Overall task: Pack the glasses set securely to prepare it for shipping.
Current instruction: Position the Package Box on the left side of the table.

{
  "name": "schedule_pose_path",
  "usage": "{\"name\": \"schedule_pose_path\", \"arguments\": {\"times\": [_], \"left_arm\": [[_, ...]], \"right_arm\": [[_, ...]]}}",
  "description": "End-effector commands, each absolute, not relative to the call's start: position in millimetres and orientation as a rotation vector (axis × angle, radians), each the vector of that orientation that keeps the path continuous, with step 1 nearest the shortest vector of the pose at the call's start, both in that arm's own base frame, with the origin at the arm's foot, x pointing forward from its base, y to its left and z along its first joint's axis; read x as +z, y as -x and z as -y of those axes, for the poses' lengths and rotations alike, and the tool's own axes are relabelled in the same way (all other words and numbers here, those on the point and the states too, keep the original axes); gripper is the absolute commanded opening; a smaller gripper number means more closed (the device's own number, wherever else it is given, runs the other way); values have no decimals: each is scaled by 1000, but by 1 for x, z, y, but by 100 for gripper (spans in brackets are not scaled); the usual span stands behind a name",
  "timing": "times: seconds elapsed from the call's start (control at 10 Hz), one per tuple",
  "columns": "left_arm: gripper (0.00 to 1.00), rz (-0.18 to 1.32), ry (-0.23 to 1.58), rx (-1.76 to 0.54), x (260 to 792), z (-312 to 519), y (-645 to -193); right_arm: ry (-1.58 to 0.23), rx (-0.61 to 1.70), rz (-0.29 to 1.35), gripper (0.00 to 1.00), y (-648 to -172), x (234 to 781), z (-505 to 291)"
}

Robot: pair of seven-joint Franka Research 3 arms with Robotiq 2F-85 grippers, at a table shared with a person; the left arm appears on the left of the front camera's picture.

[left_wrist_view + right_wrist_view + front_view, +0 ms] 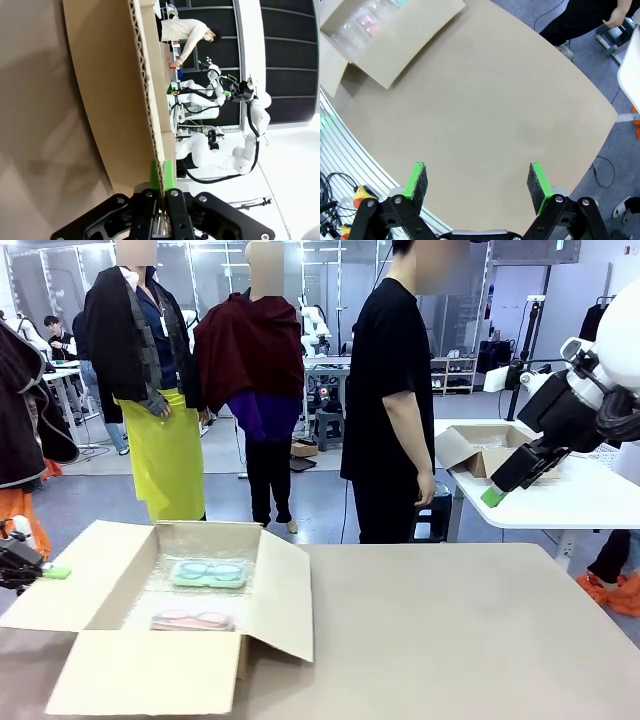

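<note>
- Front view: the mint case (208, 573) and the pinkish-red case (192, 620) are lying on bubble wrap (160, 590) inside the open box (170, 625) at the desk's (450, 640) left edge; they look light, rigid, slippery.
- Left wrist view: the left gripper's (162, 187) fingers are clamping a thin, bendy cardboard flap (115, 95).
- Right wrist view: the right gripper's (478, 182) fingers are standing apart, empty, above the desk.

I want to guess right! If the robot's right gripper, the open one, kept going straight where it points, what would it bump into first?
Probably the bare table top. The right gripper points down at it with open jaws, nothing between. The cardboard box lies off to the side.
</note>
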State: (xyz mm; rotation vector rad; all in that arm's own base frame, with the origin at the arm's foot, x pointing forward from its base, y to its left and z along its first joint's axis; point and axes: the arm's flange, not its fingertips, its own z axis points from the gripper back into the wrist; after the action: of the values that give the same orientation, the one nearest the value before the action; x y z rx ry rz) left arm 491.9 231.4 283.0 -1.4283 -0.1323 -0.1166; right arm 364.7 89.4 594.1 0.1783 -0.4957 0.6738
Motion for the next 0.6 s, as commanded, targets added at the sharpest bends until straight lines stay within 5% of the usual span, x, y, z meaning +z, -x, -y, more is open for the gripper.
{"name": "schedule_pose_path", "arguments": {"times": [0.0, 0.5], "left_arm": [[2, 97, 1451, -127, 288, -273, -499], [2, 56, 1410, -104, 295, -341, -504]], "right_arm": [[-159, 645, 494, 100, -365, 597, -93], [-159, 645, 494, 100, -365, 597, -93]]}}
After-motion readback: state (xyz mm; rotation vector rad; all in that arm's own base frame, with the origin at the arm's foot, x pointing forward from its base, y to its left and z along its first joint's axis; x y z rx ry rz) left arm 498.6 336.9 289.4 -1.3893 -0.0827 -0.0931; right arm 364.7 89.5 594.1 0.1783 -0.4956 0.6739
